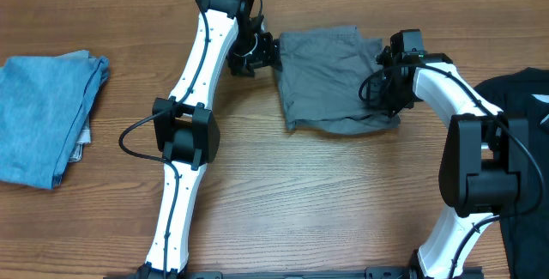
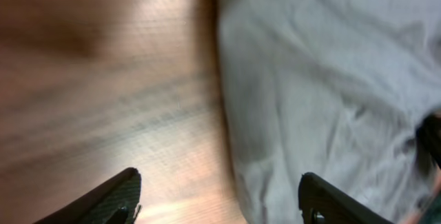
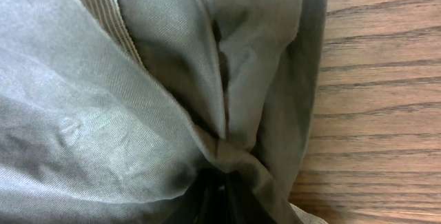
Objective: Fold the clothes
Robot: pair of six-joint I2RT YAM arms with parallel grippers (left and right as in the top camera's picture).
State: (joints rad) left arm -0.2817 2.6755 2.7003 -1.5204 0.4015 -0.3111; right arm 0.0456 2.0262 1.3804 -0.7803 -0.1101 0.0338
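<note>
A: Shorts (image 1: 330, 77)?
B: Rumpled on the table (image 1: 326, 193), far middle.
A: Grippers?
B: Left gripper (image 1: 260, 52) spread wide at the shorts' left edge; right gripper (image 1: 377, 88) clenched on bunched fabric (right edge).

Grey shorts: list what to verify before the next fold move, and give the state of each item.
1. Right gripper holds fabric: ok, the grey shorts bunch into its closed jaws.
2. Left gripper holds fabric: not ok, it is open and straddles the shorts' edge, with one finger over the table.
3. Shorts lie flat: not ok, they are creased and the lower edge is rumpled.
4. Blue garment and black shirt lie apart from the shorts: ok.
5. Left wrist view is sharp: not ok, it is blurred.
</note>
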